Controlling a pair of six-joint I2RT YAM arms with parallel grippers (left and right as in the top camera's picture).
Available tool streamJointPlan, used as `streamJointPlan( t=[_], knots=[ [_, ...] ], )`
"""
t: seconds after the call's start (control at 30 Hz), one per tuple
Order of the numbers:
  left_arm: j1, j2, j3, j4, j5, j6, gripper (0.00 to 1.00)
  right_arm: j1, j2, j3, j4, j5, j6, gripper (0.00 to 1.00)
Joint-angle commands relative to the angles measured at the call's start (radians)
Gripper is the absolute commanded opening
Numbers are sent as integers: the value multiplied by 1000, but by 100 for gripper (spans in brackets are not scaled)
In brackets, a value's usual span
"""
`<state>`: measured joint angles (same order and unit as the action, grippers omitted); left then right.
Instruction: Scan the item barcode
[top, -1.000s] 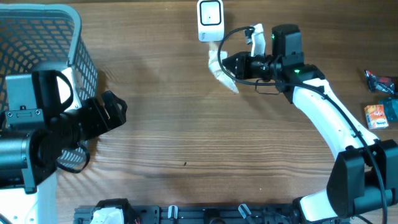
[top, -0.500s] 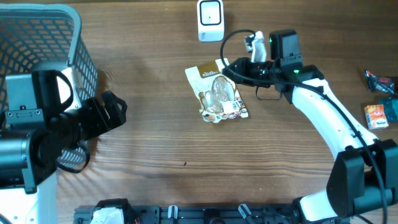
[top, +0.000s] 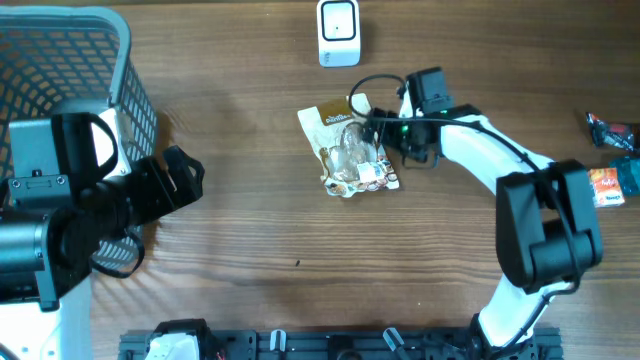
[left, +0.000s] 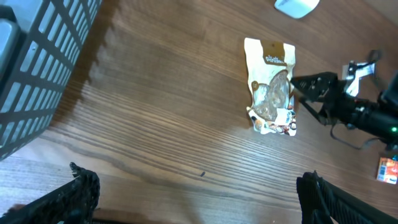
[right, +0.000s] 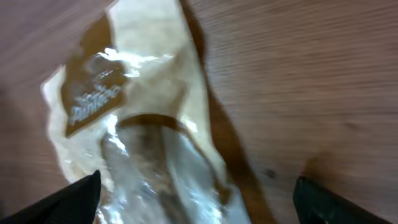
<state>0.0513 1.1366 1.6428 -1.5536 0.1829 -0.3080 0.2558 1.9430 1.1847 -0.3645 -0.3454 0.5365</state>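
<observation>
Grey plastic mesh basket (top: 120, 60) upper left (inside partly blocked from view), cream-and-brown snack pouch (top: 350, 150) flat at centre, right gripper (right: 196, 193) low over it, spread wide, empty, left gripper (left: 196, 193) raised, likewise wide, empty.

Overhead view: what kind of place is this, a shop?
Probably a pretend shop checkout, set up on a wooden table: there is a plastic shopping basket, a small white barcode scanner and a snack bag.

Brown wood-grain table (top: 250, 230) fills view; even light, soft shadows.
</observation>
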Motion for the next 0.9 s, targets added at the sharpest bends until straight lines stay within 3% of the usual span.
streamJointPlan(
  t=[0.0,0.13,0.17,0.2,0.27,0.3,0.57,0.77,0.87],
  knots=[
    [-5,2,9,0,-2,13,100,37,96,-15,2,-101,44,100],
    [-5,2,9,0,-2,13,100,42,95,-14,8,-101,59,100],
    [-5,2,9,0,-2,13,100,42,95,-14,8,-105,58,88],
    [-5,2,9,0,-2,13,100,42,95,-14,9,-119,58,58],
    [-5,2,9,0,-2,13,100,42,95,-14,10,-127,51,11],
    [-5,2,9,0,-2,13,100,41,92,-12,11,-127,45,5],
    [-5,2,9,0,-2,13,100,41,-37,10,5,-2,-36,5],
    [-5,2,9,0,-2,13,100,95,-214,10,0,58,-288,6],
    [-5,2,9,0,-2,13,100,193,-212,2,-19,250,-478,47]
  ],
)
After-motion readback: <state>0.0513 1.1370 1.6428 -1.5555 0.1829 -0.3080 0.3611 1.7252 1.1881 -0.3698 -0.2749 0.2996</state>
